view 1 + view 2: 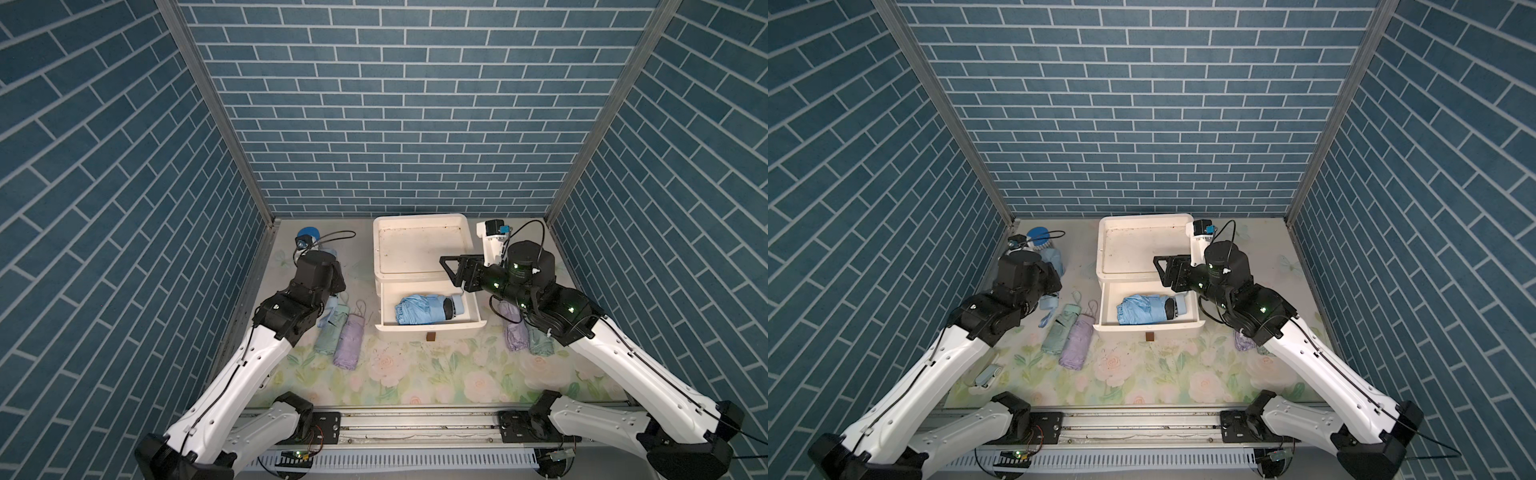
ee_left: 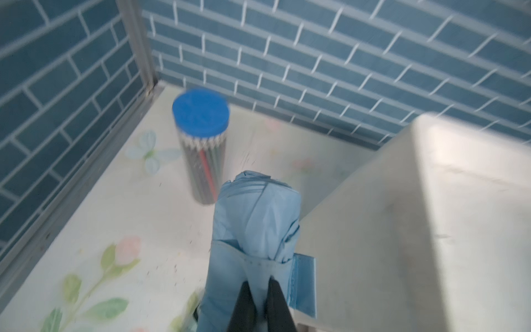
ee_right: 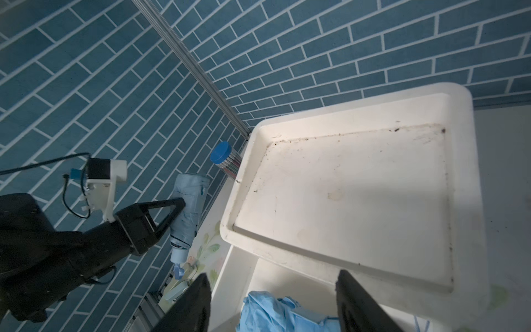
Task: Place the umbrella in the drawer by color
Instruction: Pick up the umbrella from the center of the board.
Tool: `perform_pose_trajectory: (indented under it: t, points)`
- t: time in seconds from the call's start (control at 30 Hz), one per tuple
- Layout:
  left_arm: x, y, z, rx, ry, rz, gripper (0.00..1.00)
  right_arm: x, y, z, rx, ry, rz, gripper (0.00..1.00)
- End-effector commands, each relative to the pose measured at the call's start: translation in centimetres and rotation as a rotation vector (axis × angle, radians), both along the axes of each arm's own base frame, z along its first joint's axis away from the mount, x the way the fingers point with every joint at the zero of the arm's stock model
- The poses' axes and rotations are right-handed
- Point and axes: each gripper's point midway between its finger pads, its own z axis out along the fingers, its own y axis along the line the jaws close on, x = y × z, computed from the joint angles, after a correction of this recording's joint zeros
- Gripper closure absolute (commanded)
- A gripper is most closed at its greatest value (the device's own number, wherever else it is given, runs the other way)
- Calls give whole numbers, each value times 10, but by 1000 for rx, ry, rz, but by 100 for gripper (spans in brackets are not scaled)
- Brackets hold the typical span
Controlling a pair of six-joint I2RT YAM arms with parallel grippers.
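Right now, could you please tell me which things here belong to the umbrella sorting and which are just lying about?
Job: left gripper shut on held blue umbrella; stowed blue umbrella; open drawer; left green umbrella; left purple umbrella; right purple umbrella; right green umbrella.
Lying about: pencil tube; small brown block.

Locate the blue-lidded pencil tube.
In a top view the pencil tube stands in the far-left corner, beyond the blue umbrella in the left gripper, left of the drawer unit.
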Motion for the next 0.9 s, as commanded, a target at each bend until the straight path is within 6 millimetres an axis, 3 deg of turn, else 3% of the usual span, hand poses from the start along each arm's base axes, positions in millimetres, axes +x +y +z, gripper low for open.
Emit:
perform_pose_trajectory:
  t: [0.0,0.07,0.13,0.33,0.6,0.87]
  points:
    - [-9,-39,63,2,-202,-231,100,-10,12,24,57,-30,82,24]
    - [-21,-68,85,-8,-276,-378,100,-11,15,28,65,-35,104,21]
    - [-36,-96,94,40,-323,-499,100,-15,21,29,75,-36,144,18]
    - [-77,-165,84,228,-373,-745,100,-29,25,36,109,-48,208,12]
    - [-96,-197,85,331,-429,-831,100,-28,22,14,78,44,181,4]
    - [-109,-210,76,468,-455,-833,100,-27,14,-19,28,191,114,4]
